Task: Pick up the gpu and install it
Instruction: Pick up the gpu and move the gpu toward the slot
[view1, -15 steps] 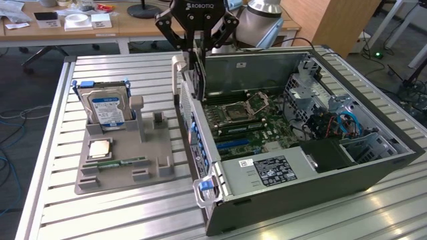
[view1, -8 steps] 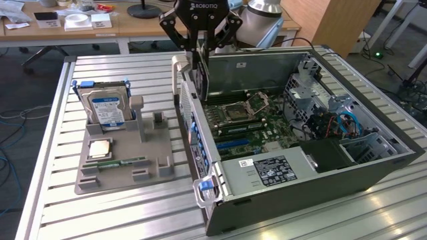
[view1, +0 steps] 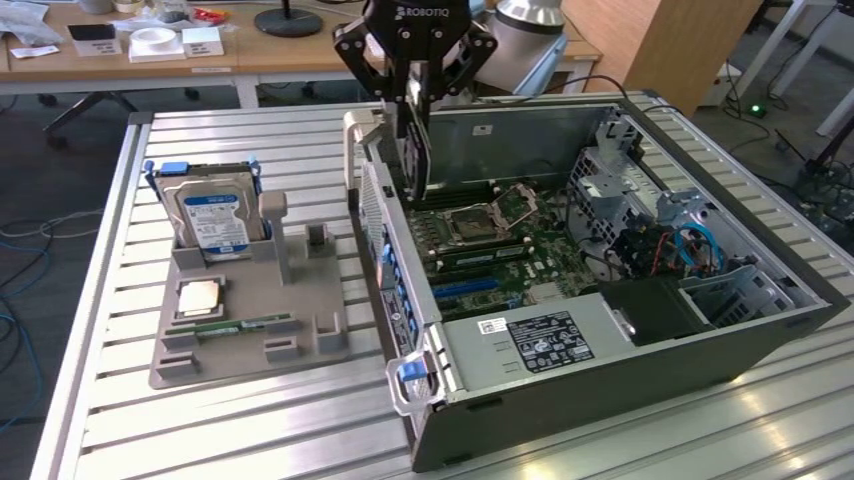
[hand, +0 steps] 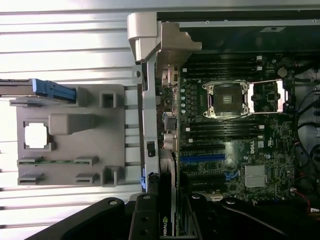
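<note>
**Gpu pinched edge-on over the open case**

The gpu (view1: 419, 160) hangs upright and edge-on, its top edge pinched between the fingers of the gripper (view1: 416, 95), so the card runs straight down from the end effector. It sits over the side of the open computer case (view1: 641, 350) that is toward the exterior view's left, just inside the case wall. Its lower end is above the motherboard (view1: 534, 255); whether it touches the board cannot be told. In the wrist view the gpu (hand: 166, 220) appears as a dark narrow strip between the black fingers (hand: 144, 220), lined up along the case wall, with the blue slot (hand: 202, 157) near it.

Further into the case lies the open processor socket (view1: 487, 215). Outside the case, on the slatted table (view1: 267, 430), a gray fixture (view1: 310, 345) holds an upright hard drive (view1: 214, 215) and a memory stick (view1: 247, 325).
</note>
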